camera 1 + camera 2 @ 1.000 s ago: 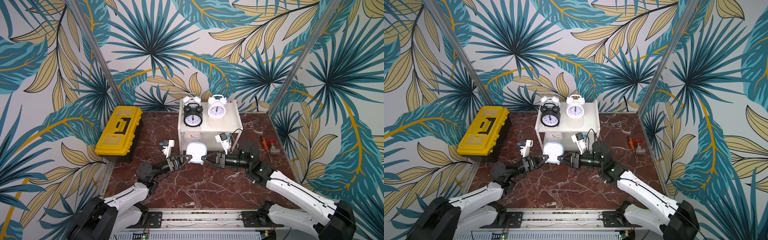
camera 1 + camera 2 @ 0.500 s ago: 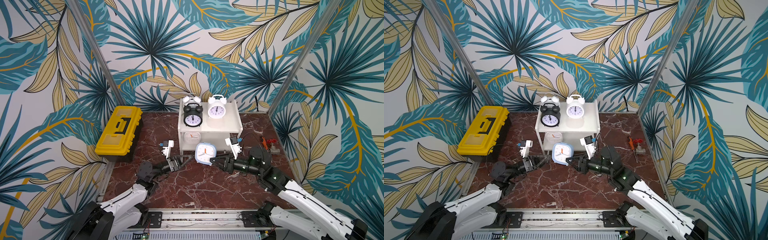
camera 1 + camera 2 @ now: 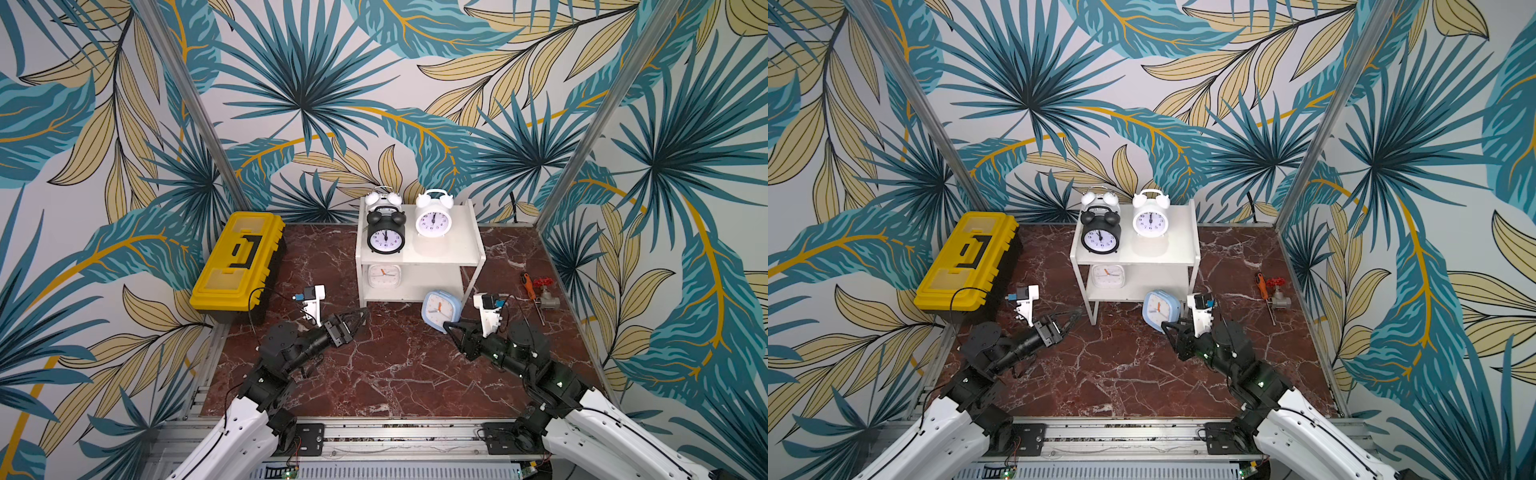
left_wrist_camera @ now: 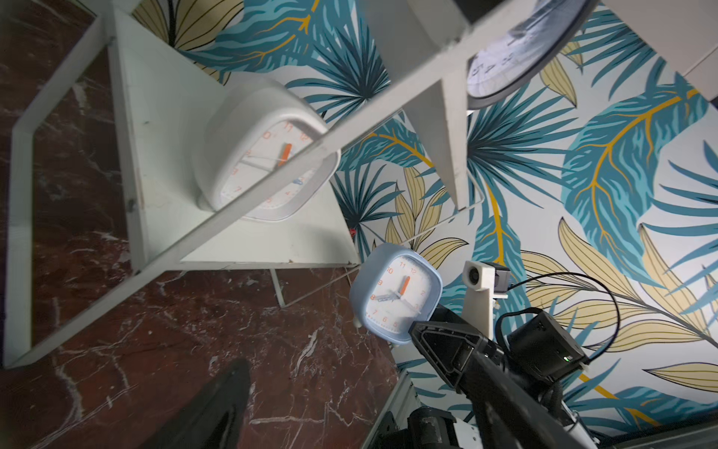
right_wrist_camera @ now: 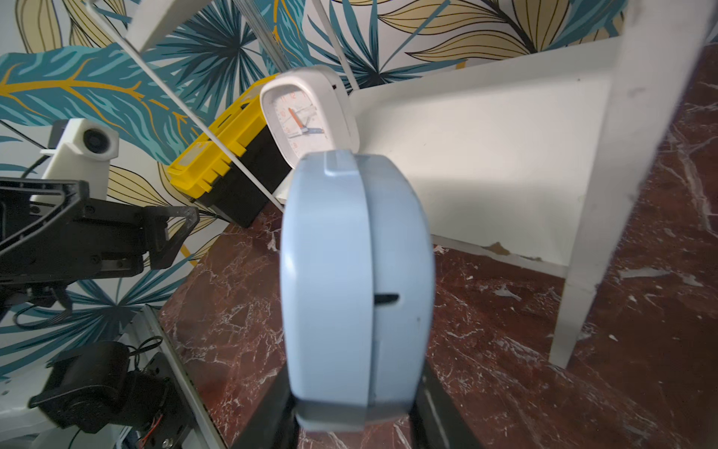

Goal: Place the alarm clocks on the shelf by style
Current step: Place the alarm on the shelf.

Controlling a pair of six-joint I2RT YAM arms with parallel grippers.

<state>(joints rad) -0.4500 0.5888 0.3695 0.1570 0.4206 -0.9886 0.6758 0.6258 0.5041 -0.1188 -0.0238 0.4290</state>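
Observation:
The white shelf (image 3: 467,249) stands at the back middle. Its top board carries a black twin-bell alarm clock (image 3: 385,236), a white one (image 3: 433,217) beside it and another white one (image 3: 384,198) behind the black. A white rounded-square clock (image 3: 384,276) sits on the lower tier. My right gripper (image 3: 451,327) is shut on the light blue clock (image 3: 439,308), which is held tilted, face forward, in front of the shelf's right front leg. In the right wrist view its edge (image 5: 357,280) fills the jaws. My left gripper (image 3: 358,321) is open and empty, left of the shelf front.
A yellow toolbox (image 3: 239,266) lies at the left, close to my left arm. An orange screwdriver (image 3: 527,283) and a red-handled valve (image 3: 545,293) lie at the right by the wall. The marble floor (image 3: 395,374) stretches between the two arms.
My left gripper let go of the blue clock, opened and drew back to the left. The right gripper kept the clock, turned its face forward and carried it right, towards the shelf's right leg.

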